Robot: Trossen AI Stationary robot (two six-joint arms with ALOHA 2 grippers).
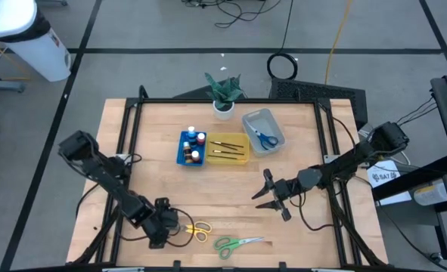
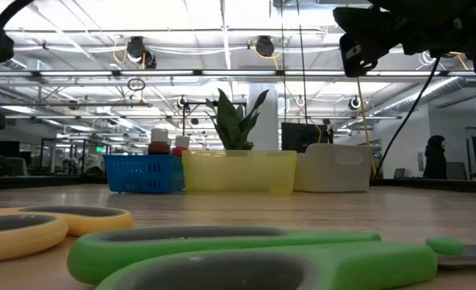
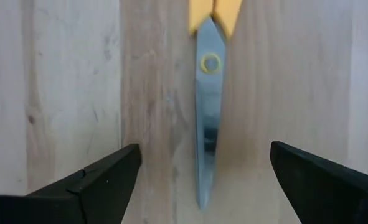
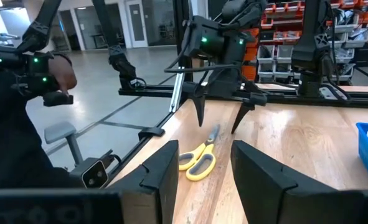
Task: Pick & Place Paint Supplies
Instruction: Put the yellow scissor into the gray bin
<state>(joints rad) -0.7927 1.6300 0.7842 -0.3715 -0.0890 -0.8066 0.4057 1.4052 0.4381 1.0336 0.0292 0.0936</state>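
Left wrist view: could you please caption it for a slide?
Open left claw straddling the blade of the yellow scissors lying on the table.

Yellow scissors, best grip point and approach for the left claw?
Grip the closed blades just below the pivot, coming straight down. The yellow scissors lie flat on the table, blades shut into one narrow strip, already centred between the open left claw fingers.
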